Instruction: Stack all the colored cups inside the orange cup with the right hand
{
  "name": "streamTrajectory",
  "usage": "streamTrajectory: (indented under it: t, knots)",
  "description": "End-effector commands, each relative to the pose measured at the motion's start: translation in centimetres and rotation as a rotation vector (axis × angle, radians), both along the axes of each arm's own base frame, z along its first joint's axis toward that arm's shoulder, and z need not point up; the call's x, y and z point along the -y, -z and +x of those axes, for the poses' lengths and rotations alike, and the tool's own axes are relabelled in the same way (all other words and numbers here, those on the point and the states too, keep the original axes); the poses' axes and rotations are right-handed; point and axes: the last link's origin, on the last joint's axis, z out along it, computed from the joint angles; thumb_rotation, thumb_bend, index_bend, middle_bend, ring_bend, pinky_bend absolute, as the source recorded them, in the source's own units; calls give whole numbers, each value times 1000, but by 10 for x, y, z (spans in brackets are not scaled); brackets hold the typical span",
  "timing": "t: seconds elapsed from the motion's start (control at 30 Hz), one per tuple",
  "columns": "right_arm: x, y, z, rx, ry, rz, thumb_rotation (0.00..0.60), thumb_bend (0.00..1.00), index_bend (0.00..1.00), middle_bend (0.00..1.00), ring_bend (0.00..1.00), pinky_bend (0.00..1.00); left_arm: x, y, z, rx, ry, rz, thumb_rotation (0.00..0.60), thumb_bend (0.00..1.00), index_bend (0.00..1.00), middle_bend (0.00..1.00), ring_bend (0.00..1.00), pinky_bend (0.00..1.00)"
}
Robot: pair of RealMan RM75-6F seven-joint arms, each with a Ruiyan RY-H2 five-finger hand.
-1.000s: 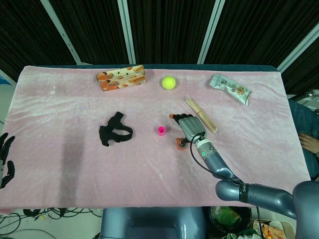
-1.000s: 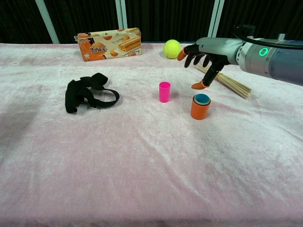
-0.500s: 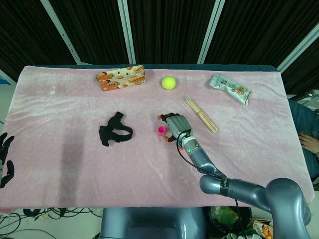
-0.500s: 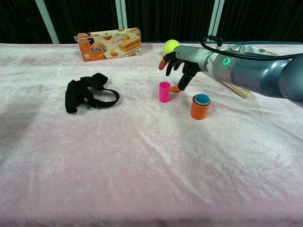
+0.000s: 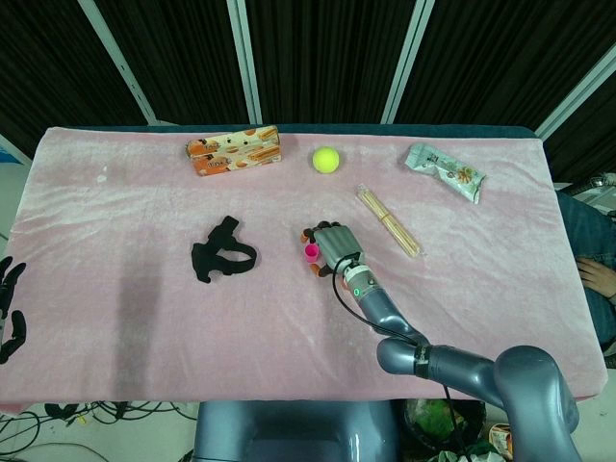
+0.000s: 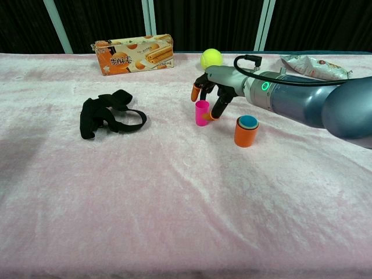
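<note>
- The right robot hand (image 6: 210,93) has moved left from the orange cup (image 6: 246,133) to the pink cup (image 6: 201,113), fingers spread around it, no grip visible.
- The left robot hand (image 5: 10,303) hangs open off the worktop (image 6: 174,197).
- Three cups: pink standing alone, blue cup (image 6: 248,121) nested in orange.

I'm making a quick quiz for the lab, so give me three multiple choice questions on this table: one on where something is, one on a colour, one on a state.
1. Where is the pink cup?
A. left of the orange cup
B. inside it
C. beside the biscuit box

2. What colour shows inside the orange cup?
A. green
B. blue
C. white

3. How does the pink cup stand?
A. tipped over
B. upside down
C. upright

Answers: 1 A, it stands apart on the cloth; 2 B, a blue rim shows; 3 C, its opening faces up by the right hand fingers.
</note>
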Motion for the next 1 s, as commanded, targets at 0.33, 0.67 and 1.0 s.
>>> streamTrajectory:
  t: [0.33, 0.67, 1.0]
  knots:
    - [1, 8, -2, -8, -17, -19, 600, 343, 532, 504, 250, 209, 0, 0, -1, -2, -1, -3, 600, 703, 65, 11, 0, 31]
    - [3, -18, 4, 42, -34, -54, 600, 352, 552, 510, 255, 209, 0, 0, -1, -4, -1, -5, 600, 703, 65, 11, 0, 31]
    - [-28, -87, -12, 12, -48, -57, 600, 352, 553, 508, 255, 209, 1, 2, 0, -10, 2, -13, 600, 703, 66, 11, 0, 31]
